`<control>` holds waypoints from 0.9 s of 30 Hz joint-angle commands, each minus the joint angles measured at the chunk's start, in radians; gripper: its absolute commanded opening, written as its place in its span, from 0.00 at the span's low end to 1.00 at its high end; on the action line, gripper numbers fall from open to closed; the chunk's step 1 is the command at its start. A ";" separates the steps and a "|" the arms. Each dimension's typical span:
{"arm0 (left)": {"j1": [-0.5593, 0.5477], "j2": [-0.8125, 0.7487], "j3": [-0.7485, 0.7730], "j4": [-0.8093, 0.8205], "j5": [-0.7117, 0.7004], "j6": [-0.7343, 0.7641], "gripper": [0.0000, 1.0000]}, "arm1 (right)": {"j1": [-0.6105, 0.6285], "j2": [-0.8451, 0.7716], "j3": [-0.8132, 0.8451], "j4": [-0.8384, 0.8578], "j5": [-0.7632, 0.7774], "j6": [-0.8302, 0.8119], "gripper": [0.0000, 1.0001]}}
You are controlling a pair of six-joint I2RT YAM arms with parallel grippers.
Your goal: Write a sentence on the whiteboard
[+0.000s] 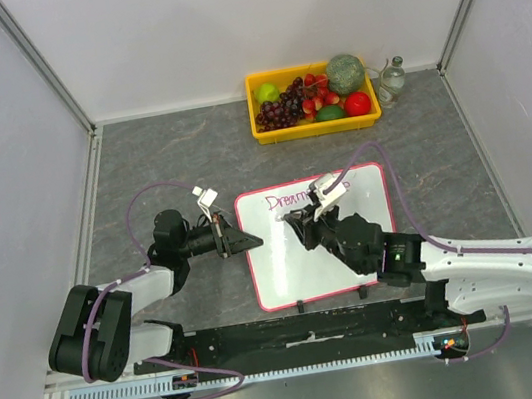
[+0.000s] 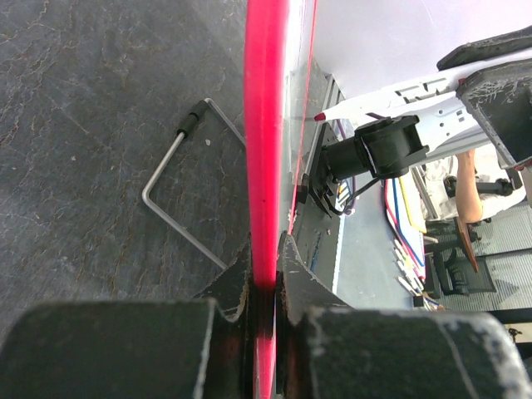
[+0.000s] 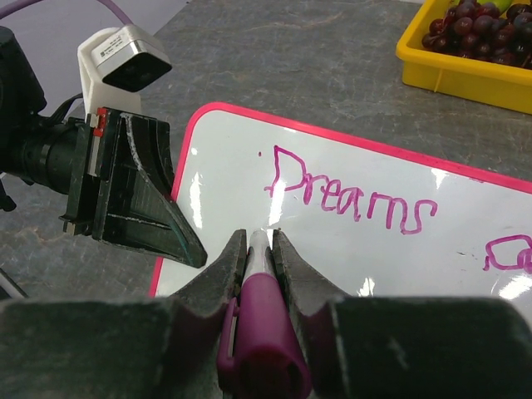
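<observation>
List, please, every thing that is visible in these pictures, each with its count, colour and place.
whiteboard: one, white with pink-red rim, middle of table.
sentence: one, magenta, begins "Dreams", top of the whiteboard.
marker: one, purple, in the right fingers.
tray: one, yellow, far side of table.
fruit: several, mixed colours, in the tray.
bottle: one, clear, right of tray.
table: one, grey.
left fingers: black, shut on the whiteboard's left rim.
right fingers: black, shut on the marker.
</observation>
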 commanded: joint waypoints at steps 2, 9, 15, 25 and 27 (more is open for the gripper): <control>-0.004 0.014 -0.020 -0.062 -0.086 0.146 0.02 | -0.003 0.018 0.012 0.037 -0.023 0.020 0.00; -0.004 0.014 -0.020 -0.062 -0.086 0.146 0.02 | -0.003 0.009 -0.011 0.011 -0.028 0.036 0.00; -0.004 0.014 -0.020 -0.063 -0.085 0.146 0.02 | -0.003 0.008 -0.028 -0.003 -0.015 0.039 0.00; -0.004 0.013 -0.020 -0.063 -0.088 0.146 0.02 | -0.003 -0.005 -0.034 -0.032 0.026 0.042 0.00; -0.004 0.014 -0.020 -0.062 -0.088 0.145 0.02 | -0.004 -0.014 -0.037 -0.039 0.031 0.039 0.00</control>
